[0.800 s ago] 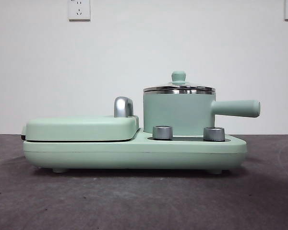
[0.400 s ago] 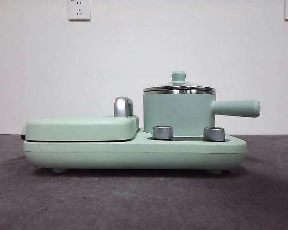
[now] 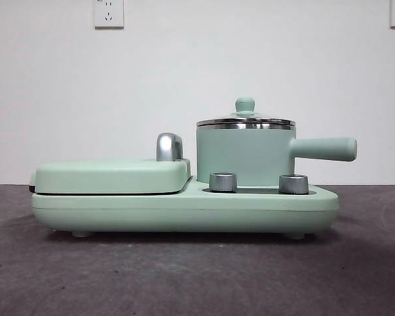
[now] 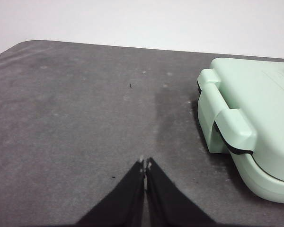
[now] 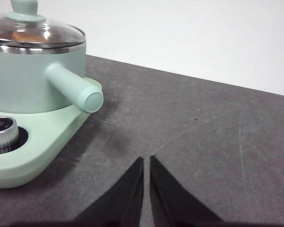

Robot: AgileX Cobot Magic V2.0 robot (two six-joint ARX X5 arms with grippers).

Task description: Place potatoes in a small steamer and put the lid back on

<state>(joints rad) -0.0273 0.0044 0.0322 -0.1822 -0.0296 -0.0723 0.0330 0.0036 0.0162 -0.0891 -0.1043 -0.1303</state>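
Even, bright light, soft shadow under the cooker base (image 3: pixel 184 210), glare on the lid (image 5: pixel 38 34), sharp focus.

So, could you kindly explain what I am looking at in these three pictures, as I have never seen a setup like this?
This is a robot with two arms at a table, each ending in a gripper of two black jaws. One picture comes from a low camera looking level across the table; the other two come from cameras on the arms' wrists.

On the table stands a mint-green cooking appliance with a closed griddle cover and two metal dials. On it sits the small steamer, with the lid on. Through the glass, in the right wrist picture, something orange-brown shows, likely the potatoes.

The left gripper is beside the griddle end and the right gripper near the steamer's handle. Both are shut, hold nothing and touch nothing.
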